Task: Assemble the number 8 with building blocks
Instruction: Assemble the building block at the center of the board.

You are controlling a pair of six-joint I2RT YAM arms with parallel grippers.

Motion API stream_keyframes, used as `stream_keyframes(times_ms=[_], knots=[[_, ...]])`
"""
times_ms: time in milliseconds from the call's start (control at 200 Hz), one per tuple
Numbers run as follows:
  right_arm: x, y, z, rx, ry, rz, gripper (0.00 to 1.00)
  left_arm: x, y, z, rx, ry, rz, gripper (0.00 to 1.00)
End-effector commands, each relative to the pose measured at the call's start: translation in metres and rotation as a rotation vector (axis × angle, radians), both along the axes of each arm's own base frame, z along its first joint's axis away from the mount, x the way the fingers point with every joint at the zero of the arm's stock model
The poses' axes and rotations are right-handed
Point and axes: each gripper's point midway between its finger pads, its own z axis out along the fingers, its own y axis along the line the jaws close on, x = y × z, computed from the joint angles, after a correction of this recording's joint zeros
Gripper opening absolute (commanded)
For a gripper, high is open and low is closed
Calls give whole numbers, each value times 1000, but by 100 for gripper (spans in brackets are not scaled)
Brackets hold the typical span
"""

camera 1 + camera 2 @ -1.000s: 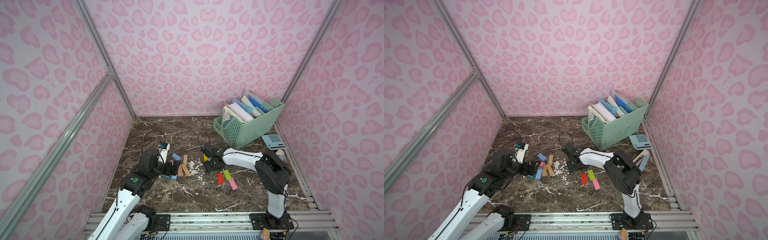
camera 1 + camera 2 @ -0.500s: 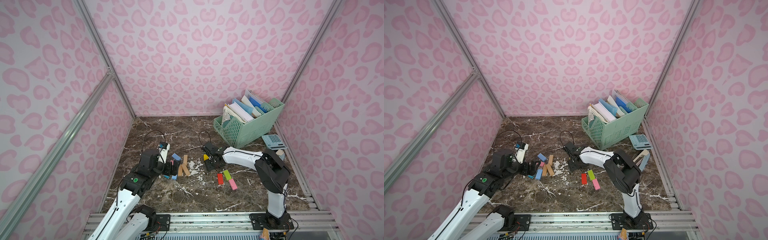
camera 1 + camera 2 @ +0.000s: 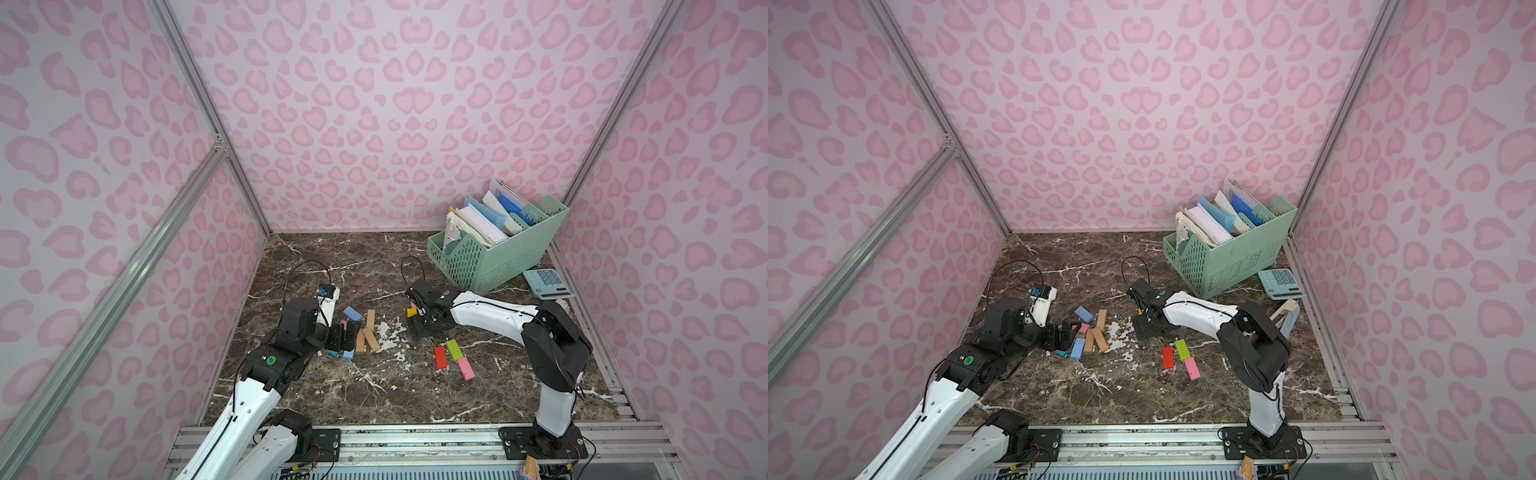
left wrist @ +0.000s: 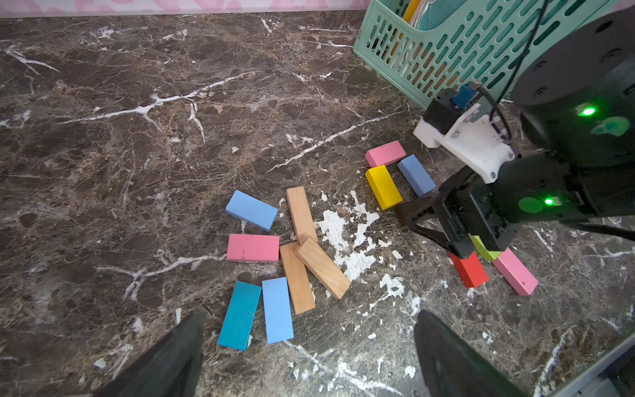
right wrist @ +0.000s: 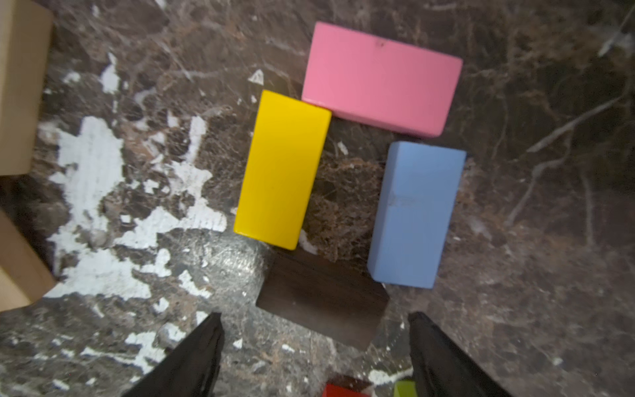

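I find no word, number, brand or sign that I can read. The keys and display of the calculator (image 3: 547, 283) are too small for me to make out. The papers in the file basket (image 3: 498, 266) are too far off to show any print. The pink block (image 5: 381, 79), close under my right wrist camera, shows only paint.

Matte painted building blocks (image 5: 281, 168), marble-look table (image 4: 137, 103), plastic basket (image 3: 519, 257).
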Motion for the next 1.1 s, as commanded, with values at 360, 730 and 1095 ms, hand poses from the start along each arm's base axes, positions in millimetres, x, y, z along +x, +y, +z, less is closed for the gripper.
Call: stream_keyframes(times_ms=[360, 730, 1095], knots=[[-9, -54, -12, -155, -15, -83, 93, 1, 0, 0, 4, -8, -3, 98], [-1, -62, -27, -219, -14, -87, 93, 1, 0, -1, 7, -3, -3, 98], [4, -59, -27, -214, -17, -92, 93, 1, 0, -1, 9, -2, -4, 98]])
